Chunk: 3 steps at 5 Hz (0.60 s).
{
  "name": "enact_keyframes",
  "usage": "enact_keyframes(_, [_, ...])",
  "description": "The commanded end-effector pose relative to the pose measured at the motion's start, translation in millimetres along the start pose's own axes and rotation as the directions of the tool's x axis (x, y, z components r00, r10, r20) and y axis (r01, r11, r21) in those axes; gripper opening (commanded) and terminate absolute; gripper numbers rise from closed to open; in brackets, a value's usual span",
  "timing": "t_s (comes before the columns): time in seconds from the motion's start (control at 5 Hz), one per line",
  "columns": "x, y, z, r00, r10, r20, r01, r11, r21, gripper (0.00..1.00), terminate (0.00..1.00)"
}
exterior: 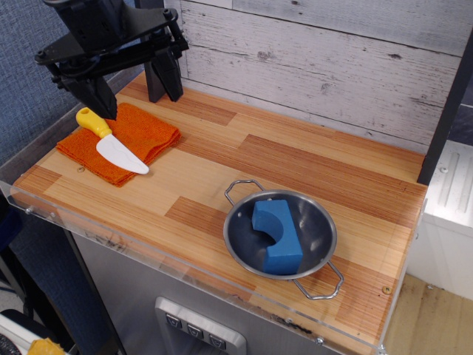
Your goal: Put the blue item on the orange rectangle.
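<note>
We see a wood-plank countertop [244,170] with a clear acrylic edge, backed by a whitewashed plank wall [332,59]. Our black gripper [137,85] hangs with its two fingers [96,92] spread wide, holding nothing. Just below the fingers lies the folded orange cloth towel [137,133], carrying a yellow-handled white knife [111,142]. The matte blue notched block [277,235] sits well apart, inside the steel two-handled bowl [318,229].

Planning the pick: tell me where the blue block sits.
The blue block lies inside the steel bowl at the counter's lower right, far from the orange towel.
</note>
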<state>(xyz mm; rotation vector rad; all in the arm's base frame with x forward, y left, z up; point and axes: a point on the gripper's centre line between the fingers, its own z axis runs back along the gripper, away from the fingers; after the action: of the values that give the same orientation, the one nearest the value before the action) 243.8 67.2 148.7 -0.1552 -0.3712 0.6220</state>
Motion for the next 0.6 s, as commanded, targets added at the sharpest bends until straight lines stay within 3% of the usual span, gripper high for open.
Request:
enact_keyframes(0.0, [0.0, 0.0, 0.0, 1.0, 0.0, 0.0, 0.0, 1.0, 0.0, 1.0, 0.0])
enact_keyframes(0.4, [-53.3, -47.6, -20.5, 0.997, -0.043, -0.066, 0.041, 0.999, -0.026, 1.0, 0.0])
